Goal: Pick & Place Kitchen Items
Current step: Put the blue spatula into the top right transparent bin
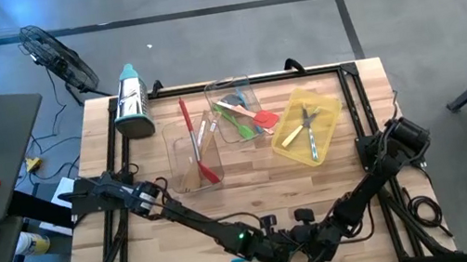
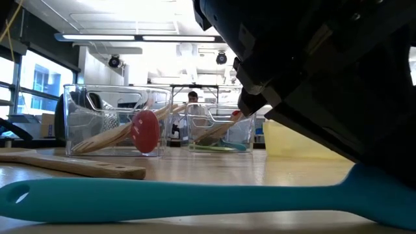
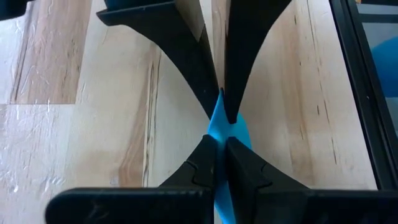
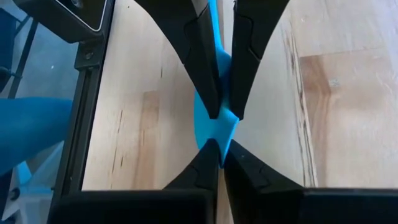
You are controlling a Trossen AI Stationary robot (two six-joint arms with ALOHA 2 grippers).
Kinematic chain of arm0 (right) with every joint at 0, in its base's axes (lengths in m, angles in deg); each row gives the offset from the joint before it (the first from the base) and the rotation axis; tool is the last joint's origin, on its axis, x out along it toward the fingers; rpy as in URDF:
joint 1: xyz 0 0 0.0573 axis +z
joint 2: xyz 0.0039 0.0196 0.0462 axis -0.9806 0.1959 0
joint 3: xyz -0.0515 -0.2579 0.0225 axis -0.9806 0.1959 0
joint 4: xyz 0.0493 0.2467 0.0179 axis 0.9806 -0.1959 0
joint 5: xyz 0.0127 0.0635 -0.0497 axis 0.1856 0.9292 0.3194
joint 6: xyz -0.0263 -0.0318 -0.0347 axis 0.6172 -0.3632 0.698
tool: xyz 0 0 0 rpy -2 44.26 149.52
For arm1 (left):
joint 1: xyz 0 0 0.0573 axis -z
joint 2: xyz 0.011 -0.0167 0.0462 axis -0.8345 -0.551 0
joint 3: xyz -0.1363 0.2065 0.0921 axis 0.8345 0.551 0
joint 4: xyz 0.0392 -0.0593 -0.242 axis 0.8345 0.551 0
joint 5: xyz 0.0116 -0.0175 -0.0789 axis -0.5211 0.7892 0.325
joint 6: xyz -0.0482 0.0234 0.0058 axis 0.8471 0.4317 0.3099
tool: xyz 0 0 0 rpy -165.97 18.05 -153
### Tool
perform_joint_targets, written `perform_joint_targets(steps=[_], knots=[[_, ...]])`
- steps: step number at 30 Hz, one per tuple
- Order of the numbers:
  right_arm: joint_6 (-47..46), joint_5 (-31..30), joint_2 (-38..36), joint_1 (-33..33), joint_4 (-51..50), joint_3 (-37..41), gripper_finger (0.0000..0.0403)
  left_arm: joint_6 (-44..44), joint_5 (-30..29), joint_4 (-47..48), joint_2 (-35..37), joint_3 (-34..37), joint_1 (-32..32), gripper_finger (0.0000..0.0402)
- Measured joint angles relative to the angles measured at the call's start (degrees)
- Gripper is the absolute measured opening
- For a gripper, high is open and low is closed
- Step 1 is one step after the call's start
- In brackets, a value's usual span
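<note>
Counter point(image 1: 255, 205): wooden top, the landmark for all places below.
Trays: two clear trays point(image 1: 192, 156) and a yellow tray point(image 1: 327, 109) at the counter's far half already hold most utensils; judged largely done.
Left over: a teal spatula point(image 2: 182, 198) lies at the counter's near edge.
Arms: both reach low, meeting head-on over it.
Left pincer point(image 3: 222, 140): closed on the teal spatula.
Right pincer point(image 4: 222, 134): closed on it too.
</note>
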Motion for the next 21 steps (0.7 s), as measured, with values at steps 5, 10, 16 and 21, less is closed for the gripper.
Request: perform_joint_targets(steps=[5, 10, 16, 21], knots=[[0.51, 0.40, -0.02, -0.09, -0.02, 0.00, 0.0005, -0.03, -0.85, -0.34, 0.00, 0.02, 0.00, 0.0015], [0.31, 0.50, -0.02, -0.09, -0.16, 0.00, 0.0004, -0.17, -1.68, -0.79, -0.02, 0.13, 0.00, 0.0079], [0.66, 1.32, -0.17, 0.37, -0.31, -0.26, 0.0003, 0.98, -0.82, -0.84, 0.75, 0.17, 0.07, 0.0154], [1.28, 1.16, -0.17, 1.10, -0.28, -0.42, 0.0003, 1.21, 0.60, 0.14, 4.03, 0.35, -0.14, 0.0176]])
